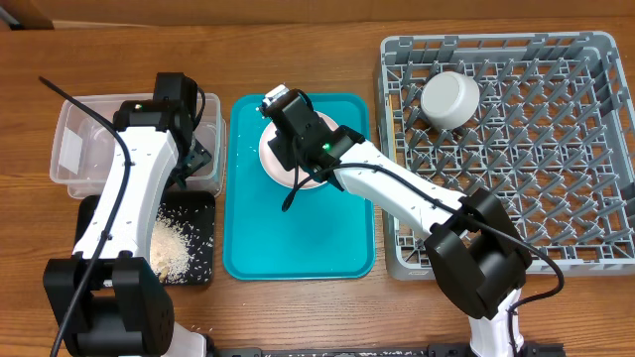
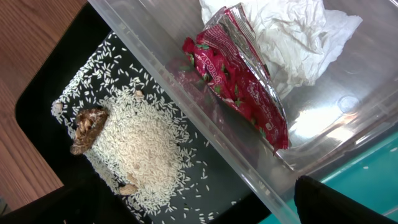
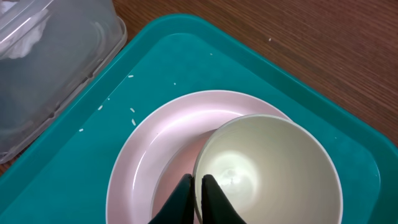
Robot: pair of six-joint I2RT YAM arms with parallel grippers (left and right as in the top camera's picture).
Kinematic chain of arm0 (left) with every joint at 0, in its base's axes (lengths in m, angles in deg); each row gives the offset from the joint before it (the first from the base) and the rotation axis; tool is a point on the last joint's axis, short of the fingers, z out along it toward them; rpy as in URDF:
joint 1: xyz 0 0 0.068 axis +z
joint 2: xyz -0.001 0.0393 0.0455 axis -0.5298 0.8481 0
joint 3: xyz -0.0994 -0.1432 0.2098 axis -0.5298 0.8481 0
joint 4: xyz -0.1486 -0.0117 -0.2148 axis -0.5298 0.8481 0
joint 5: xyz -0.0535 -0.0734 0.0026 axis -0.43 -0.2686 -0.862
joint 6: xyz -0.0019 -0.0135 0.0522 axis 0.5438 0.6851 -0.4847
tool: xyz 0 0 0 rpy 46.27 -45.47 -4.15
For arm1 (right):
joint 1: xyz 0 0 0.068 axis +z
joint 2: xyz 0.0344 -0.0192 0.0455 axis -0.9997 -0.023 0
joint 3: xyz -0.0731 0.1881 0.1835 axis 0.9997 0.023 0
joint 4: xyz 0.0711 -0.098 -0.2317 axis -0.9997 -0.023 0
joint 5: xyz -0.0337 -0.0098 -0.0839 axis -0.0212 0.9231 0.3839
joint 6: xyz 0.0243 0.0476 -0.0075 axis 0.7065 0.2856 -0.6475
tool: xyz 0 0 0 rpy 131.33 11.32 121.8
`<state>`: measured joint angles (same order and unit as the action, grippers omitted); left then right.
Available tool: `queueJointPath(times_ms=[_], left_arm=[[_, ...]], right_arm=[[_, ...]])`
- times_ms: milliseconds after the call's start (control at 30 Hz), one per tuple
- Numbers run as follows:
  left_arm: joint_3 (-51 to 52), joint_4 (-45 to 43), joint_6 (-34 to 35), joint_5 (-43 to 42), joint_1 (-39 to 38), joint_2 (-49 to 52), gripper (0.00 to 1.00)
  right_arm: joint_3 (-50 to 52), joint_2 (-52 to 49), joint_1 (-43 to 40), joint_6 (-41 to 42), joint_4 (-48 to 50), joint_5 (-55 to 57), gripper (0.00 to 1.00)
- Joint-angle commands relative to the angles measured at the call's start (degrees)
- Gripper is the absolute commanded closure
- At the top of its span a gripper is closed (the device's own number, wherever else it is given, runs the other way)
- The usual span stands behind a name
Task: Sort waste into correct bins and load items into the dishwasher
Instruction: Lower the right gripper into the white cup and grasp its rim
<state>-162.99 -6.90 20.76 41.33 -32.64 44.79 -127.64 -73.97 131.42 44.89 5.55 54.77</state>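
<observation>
Overhead: my left gripper (image 1: 198, 162) stood jaws apart over the near-right corner of the clear tub (image 1: 99, 114). Left wrist: rice (image 2: 140, 146) lay on the black tray (image 2: 53, 78), red wrapper (image 2: 239, 84) and napkin (image 2: 286, 37) in the clear tub. Right wrist: my right gripper (image 3: 198, 186) clamped the rim of the cream cup (image 3: 267, 168), cup on the pink plate (image 3: 152, 146).
</observation>
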Motion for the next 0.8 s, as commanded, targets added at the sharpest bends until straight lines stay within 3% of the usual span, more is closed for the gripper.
queueJointPath(times_ms=[0,767], left_arm=[[-0.8,0.1,0.3,1.2,-0.1,0.5,0.0],[-0.8,0.1,0.3,1.2,0.0,0.5,0.0]], right_arm=[[-1.2,0.0,-0.4,-0.1,0.5,0.5,0.92],[-1.2,6.5,-0.4,0.1,0.3,-0.6,0.96]])
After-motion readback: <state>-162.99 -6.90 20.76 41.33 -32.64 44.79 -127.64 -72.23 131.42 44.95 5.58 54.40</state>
